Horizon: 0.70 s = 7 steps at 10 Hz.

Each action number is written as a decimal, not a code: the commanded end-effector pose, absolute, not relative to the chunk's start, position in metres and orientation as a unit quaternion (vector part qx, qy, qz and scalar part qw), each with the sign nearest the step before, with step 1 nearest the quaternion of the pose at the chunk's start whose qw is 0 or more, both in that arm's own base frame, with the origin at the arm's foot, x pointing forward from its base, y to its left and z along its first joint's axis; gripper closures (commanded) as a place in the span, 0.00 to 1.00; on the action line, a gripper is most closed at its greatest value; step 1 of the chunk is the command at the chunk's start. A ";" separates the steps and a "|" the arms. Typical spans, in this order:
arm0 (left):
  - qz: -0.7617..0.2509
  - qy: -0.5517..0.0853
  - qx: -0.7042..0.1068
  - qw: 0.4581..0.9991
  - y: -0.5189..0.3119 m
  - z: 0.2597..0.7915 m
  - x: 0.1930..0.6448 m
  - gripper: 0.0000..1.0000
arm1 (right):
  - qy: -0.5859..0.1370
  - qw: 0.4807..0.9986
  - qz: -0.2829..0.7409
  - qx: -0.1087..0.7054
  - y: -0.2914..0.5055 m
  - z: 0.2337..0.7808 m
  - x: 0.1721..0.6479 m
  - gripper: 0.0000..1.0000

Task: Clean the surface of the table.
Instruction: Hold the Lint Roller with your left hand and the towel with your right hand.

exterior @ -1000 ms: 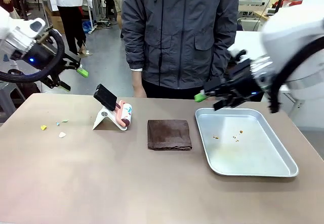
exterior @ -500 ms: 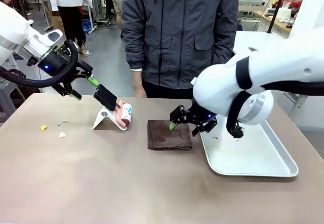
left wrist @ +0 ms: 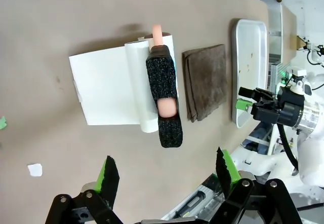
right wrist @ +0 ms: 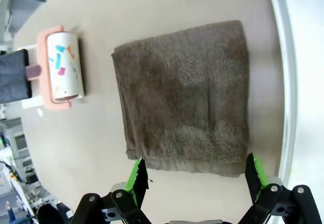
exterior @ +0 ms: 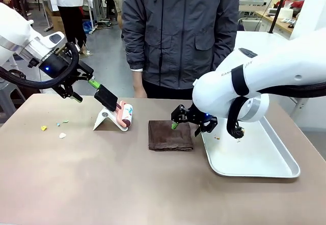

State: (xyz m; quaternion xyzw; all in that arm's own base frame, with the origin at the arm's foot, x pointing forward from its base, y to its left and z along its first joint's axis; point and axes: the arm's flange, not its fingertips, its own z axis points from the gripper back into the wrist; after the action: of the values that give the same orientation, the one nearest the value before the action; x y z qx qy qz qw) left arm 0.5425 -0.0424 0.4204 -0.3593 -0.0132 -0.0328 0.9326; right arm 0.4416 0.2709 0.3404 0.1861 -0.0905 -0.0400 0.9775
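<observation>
Right tool (exterior: pixel 186 125) hangs released over the cloth (exterior: pixel 167 138), probably to wipe the desk (exterior: pixel 102 174); left tool (exterior: pixel 85 90), released, faces the roller handle (exterior: pixel 107 97).

Cloth (right wrist: pixel 185 95): brown, folded flat, ahead between the right fingers (right wrist: pixel 136 178).
Lint roller (left wrist: pixel 163 100): on white stand (left wrist: pixel 104 95), ahead between the left fingers (left wrist: pixel 109 176).
Tray (exterior: pixel 260 153): silver, crumbs inside, beside cloth.

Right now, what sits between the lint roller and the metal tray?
The folded brown cloth lies between the lint roller and the tray, as the front view shows.
</observation>
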 end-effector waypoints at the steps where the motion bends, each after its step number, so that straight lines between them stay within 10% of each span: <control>1: -0.034 -0.015 -0.363 0.931 -0.045 0.424 0.542 0.00 | -0.086 0.979 -0.031 0.184 0.275 0.335 0.436 0.00; 7: 0.015 -0.027 -0.356 0.934 -0.080 0.415 0.561 0.00 | -0.068 0.992 -0.016 0.102 0.318 0.338 0.495 0.00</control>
State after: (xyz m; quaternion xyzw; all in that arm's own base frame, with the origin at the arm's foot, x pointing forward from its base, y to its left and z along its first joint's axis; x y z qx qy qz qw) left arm 0.5549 -0.0749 0.4127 -0.3542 -0.0201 -0.0025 0.9350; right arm 0.4744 0.2886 0.3344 0.1318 -0.0804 -0.0001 0.9880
